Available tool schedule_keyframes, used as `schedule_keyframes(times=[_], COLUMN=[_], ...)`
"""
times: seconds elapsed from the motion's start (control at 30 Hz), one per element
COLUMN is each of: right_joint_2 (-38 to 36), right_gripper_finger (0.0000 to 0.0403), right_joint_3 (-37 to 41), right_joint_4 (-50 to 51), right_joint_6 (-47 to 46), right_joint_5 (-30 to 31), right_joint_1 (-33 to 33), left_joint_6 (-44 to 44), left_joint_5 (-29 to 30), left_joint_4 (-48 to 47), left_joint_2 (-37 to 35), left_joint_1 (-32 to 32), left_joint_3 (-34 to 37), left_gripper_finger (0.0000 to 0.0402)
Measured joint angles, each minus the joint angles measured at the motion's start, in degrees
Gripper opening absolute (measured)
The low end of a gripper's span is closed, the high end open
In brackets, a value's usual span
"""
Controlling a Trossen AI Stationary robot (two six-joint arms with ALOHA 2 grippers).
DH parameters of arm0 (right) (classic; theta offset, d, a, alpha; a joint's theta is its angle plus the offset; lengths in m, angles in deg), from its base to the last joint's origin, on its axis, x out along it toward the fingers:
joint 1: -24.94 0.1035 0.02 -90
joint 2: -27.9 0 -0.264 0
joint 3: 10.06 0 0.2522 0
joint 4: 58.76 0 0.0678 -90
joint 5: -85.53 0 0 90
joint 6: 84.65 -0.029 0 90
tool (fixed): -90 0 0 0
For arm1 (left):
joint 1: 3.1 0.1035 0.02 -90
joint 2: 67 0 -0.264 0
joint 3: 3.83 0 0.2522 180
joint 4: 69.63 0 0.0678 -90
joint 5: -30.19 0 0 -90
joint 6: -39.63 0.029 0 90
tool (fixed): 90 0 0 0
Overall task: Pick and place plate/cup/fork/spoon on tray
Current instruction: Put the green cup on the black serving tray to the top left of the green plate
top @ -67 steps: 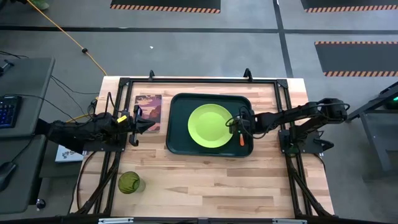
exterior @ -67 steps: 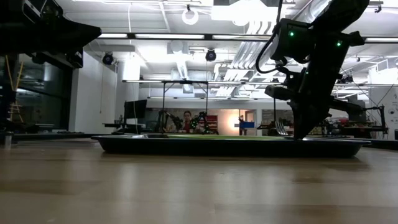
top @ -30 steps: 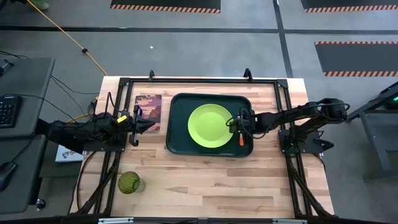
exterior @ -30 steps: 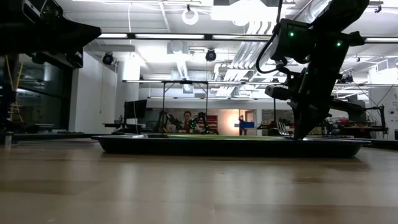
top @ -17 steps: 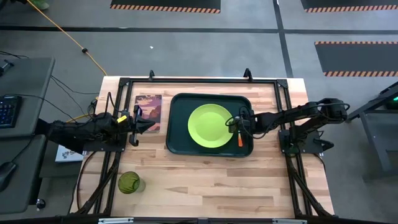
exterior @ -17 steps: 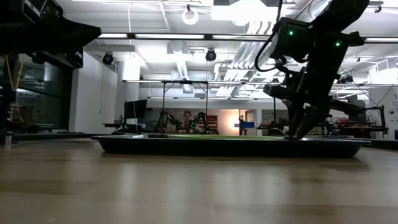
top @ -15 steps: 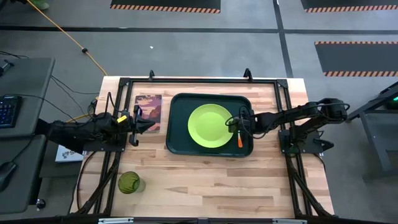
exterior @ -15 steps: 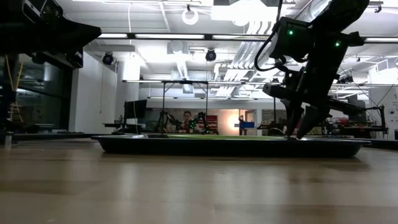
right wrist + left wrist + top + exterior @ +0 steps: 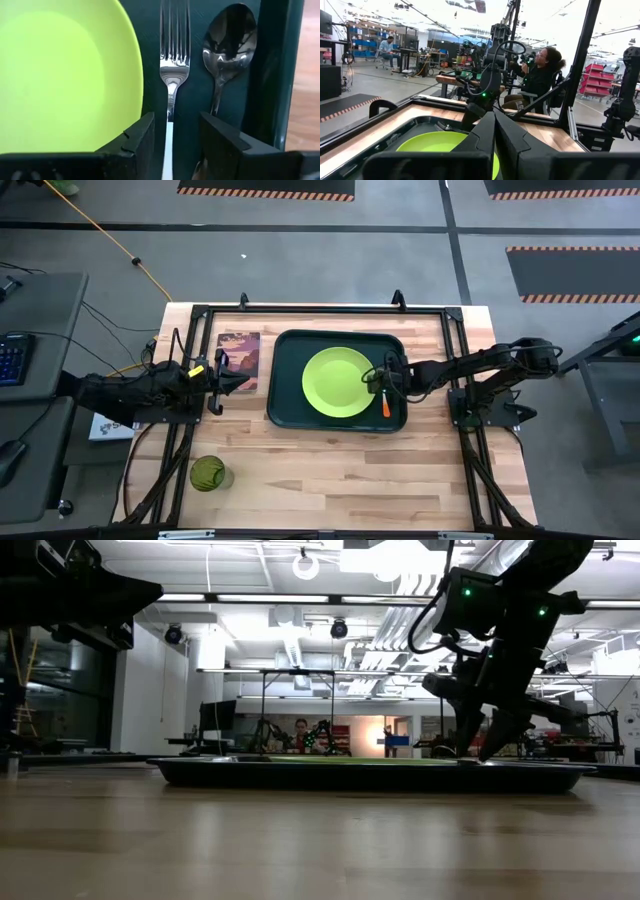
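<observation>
The dark tray lies mid-table with the lime-green plate flat in it. To the plate's right, on the tray floor, lie the fork with its orange handle and the metal spoon, side by side. My right gripper stands open just above the tray, one finger on either side of the fork's neck, with a gap on both sides. The dark-green cup stands upright on the table at the near left. My left gripper waits shut, left of the tray.
A picture card lies flat on the table between the tray's left rim and my left arm. Bare wood shows along the table's near side, right of the cup. People and equipment show in the room beyond the table.
My right gripper has opened and let go of the fork, staying over the tray's right side. The fork lies on the tray beside the spoon.
</observation>
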Motion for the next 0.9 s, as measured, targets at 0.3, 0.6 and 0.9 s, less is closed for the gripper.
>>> schedule_keyframes(times=[0.3, 0.6, 0.9], right_joint_2=[-0.82, -10.27, -22.22], right_gripper_finger=[0.0145, 0.0144, 0.0144], right_joint_3=[-2.64, -7.72, 1.08], right_joint_4=[1.46, 8.30, 9.40], right_joint_6=[13.15, 29.23, 23.09], right_joint_5=[-0.96, 8.49, 18.55], right_joint_1=[0.01, 5.08, 21.08], left_joint_6=[0.00, 0.00, 0.00], left_joint_5=[-0.02, -0.01, 0.00], left_joint_4=[0.02, 0.01, 0.01], left_joint_2=[0.02, 0.01, 0.02], left_joint_1=[0.00, 0.00, -0.02], left_joint_3=[0.02, 0.00, 0.01], left_gripper_finger=[0.0003, 0.0003, 0.0003])
